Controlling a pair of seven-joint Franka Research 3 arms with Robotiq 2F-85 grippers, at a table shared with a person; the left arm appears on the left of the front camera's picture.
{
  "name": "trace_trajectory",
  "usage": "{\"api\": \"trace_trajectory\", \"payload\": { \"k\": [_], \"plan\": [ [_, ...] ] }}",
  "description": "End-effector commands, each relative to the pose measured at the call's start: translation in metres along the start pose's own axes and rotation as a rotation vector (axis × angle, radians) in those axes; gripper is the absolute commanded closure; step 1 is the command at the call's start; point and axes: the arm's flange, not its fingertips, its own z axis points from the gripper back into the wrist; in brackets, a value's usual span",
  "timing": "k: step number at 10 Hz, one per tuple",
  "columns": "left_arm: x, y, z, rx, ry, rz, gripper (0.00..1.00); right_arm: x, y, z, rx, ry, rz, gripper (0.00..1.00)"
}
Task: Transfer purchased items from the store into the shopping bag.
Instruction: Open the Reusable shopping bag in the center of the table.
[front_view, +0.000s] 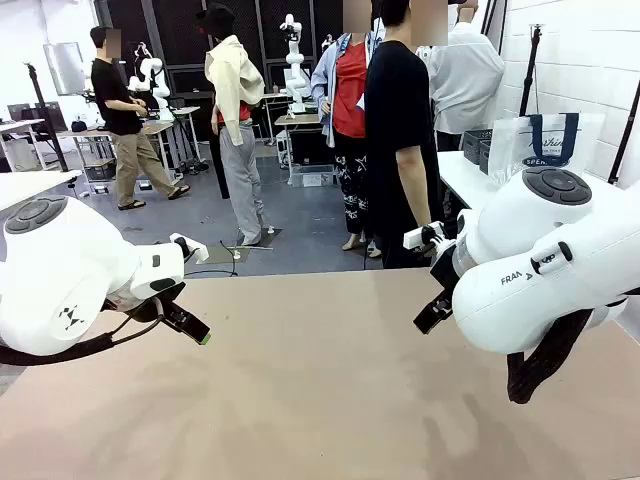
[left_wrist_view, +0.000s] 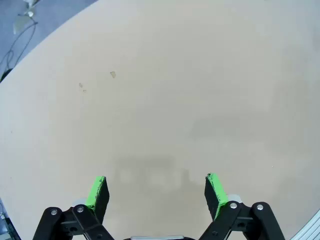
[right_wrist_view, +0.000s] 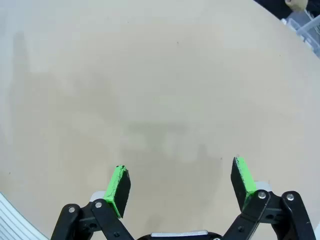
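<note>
1. In the left wrist view, the left gripper (left_wrist_view: 156, 194) has its green pads (left_wrist_view: 98, 190) spread wide apart with nothing between them. It points down at the beige table (left_wrist_view: 165, 75), whose surface carries a few small specks (left_wrist_view: 113, 74).
2. In the right wrist view, the right gripper (right_wrist_view: 181, 182) is likewise spread wide and holds nothing, its fingers (right_wrist_view: 119, 184) hanging above the same beige surface and a faint shadow.
3. In the front view, the left gripper (front_view: 192, 328) slants down and inward toward the middle of the table (front_view: 320, 400), one green tip showing. The left arm (front_view: 60, 275) behind it is bent, with its bulky white joint low at the picture's left.
4. The right gripper (front_view: 432, 312) angles down and inward from the other side. The right arm (front_view: 540, 265) is folded close above the tabletop, and a black cable (front_view: 535, 365) loops beneath it.
5. The right arm's shell reads "FRAN" before the letters curve out of sight. The left arm's shell bears a small black logo that I cannot read.
6. The shopping bag (front_view: 545, 140) stands upright on a white side table (front_view: 470, 180) beyond the right arm, well apart from both grippers. Its navy handles hang down, and its navy print is partly hidden, with "SPEN" legible. I cannot tell what it contains.
7. A person (front_view: 400, 130) in a black T-shirt stands at the table's far edge, just beside that side table.
</note>
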Motion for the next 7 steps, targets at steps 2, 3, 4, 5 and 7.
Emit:
{"api": "trace_trajectory", "payload": {
  "k": [2,3,4,5,7],
  "plan": [
    [0.0000,0.0000,0.0000,0.000,0.000,0.000,0.00,0.0000,0.0000,0.0000,0.000,0.000,0.000,0.00],
    [0.0000,0.0000,0.0000,0.000,0.000,0.000,0.00,0.0000,0.0000,0.0000,0.000,0.000,0.000,0.00],
    [0.0000,0.0000,0.0000,0.000,0.000,0.000,0.00,0.0000,0.0000,0.0000,0.000,0.000,0.000,0.00],
    [0.0000,0.0000,0.0000,0.000,0.000,0.000,0.00,0.0000,0.0000,0.0000,0.000,0.000,0.000,0.00],
    [0.0000,0.0000,0.0000,0.000,0.000,0.000,0.00,0.0000,0.0000,0.0000,0.000,0.000,0.000,0.00]
  ]
}}
